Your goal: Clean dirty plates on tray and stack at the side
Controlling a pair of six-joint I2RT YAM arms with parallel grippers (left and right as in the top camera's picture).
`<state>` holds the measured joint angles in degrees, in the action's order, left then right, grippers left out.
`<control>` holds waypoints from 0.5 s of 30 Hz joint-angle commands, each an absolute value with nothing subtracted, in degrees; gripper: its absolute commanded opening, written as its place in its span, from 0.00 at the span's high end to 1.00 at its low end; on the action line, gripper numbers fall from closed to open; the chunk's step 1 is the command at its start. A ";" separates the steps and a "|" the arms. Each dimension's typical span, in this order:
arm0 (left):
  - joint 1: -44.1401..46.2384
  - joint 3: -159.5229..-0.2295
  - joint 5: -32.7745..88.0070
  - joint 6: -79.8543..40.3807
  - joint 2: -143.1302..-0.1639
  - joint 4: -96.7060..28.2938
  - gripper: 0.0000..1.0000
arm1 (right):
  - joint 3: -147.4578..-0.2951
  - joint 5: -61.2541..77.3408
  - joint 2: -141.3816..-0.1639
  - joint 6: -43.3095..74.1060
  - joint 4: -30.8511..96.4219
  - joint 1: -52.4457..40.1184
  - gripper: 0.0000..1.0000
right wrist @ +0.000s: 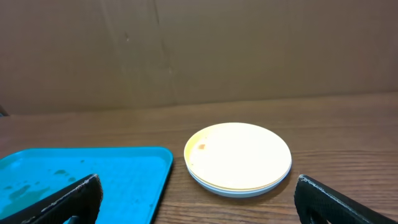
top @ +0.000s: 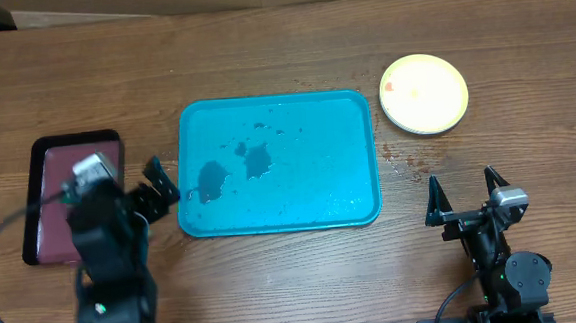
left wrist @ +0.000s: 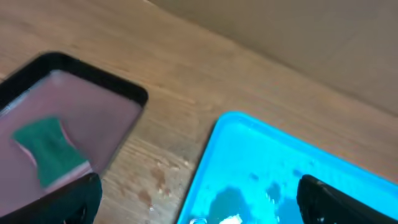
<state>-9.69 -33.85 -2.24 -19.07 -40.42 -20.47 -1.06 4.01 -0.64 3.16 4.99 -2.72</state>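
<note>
The plates (top: 423,93) sit in one stack on the table to the right of the turquoise tray (top: 350,113), the yellow-green one on top with a small reddish spot. The stack also shows in the right wrist view (right wrist: 238,157), with lighter plates under the top one. The tray holds only wet smears and also shows in the left wrist view (left wrist: 348,174). My left gripper (top: 157,189) is open and empty at the tray's left edge. My right gripper (top: 464,193) is open and empty, nearer the table front than the stack.
A dark maroon black-rimmed tray (top: 38,167) lies at the left, with a green sponge (left wrist: 50,148) on it. Drips mark the wood by the turquoise tray's right edge (top: 396,163). A cardboard wall stands behind the table.
</note>
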 commanded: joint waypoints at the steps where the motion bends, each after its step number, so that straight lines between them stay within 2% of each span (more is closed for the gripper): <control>1: -7.46 -22.37 -2.02 -17.74 -31.88 -9.45 0.00 | -0.49 3.25 -0.16 2.94 4.64 -2.59 0.00; 9: -2.42 -4.23 -5.52 -17.72 -18.17 12.32 0.00 | -0.49 3.25 -0.16 2.94 4.64 -2.59 0.00; 12: -1.69 -0.80 -6.00 -17.74 -13.76 14.15 0.00 | -0.49 3.25 -0.16 2.94 4.64 -2.59 0.00; 15: -1.39 -0.27 -6.22 -17.69 -9.74 10.28 0.00 | -0.49 3.25 -0.16 2.94 4.64 -2.59 0.00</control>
